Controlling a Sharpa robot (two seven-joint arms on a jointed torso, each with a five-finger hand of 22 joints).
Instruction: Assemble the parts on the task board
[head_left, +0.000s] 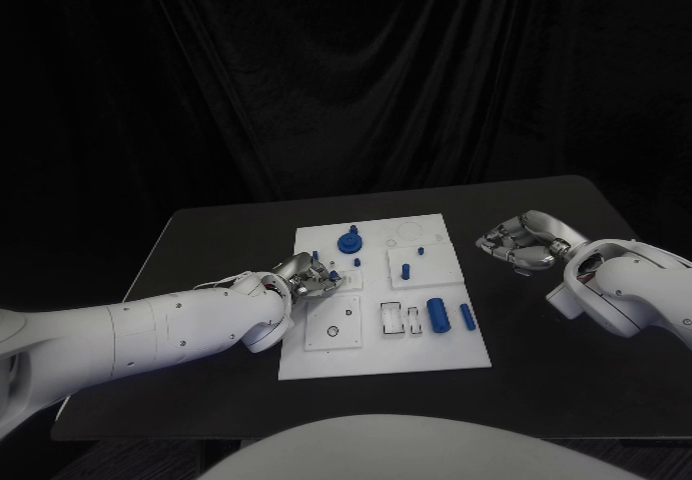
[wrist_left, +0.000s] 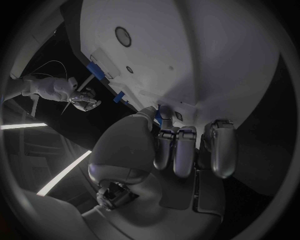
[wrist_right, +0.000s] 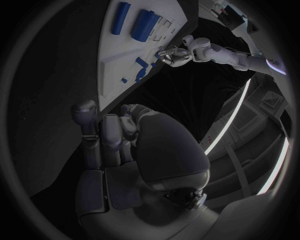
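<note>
The task board lies in the middle of the black table, and everything else is placed from it. In the head view the left hand sits over the board's left edge, about halfway along its length, fingers curled in. From that angle it is too small to tell what the fingertips meet. The left wrist view settles more: a small blue part sits pinched at the tips of the thumb and fingers, right against the board's white surface, beside a round hole and a smaller one.

The right hand hangs off the board's right edge, over bare table, clear of the board. Its own wrist view shows the fingers curled together with nothing between them, the board's edge running past above them.

On the board, a blue round knobbed part stands near the far end. A short blue peg lies in the square plate to its right. Two blue cylinders lie side by side near the board's right edge, at the near end; the right wrist view shows them larger.

Open black table rings the board on every side, widest to the right.
</note>
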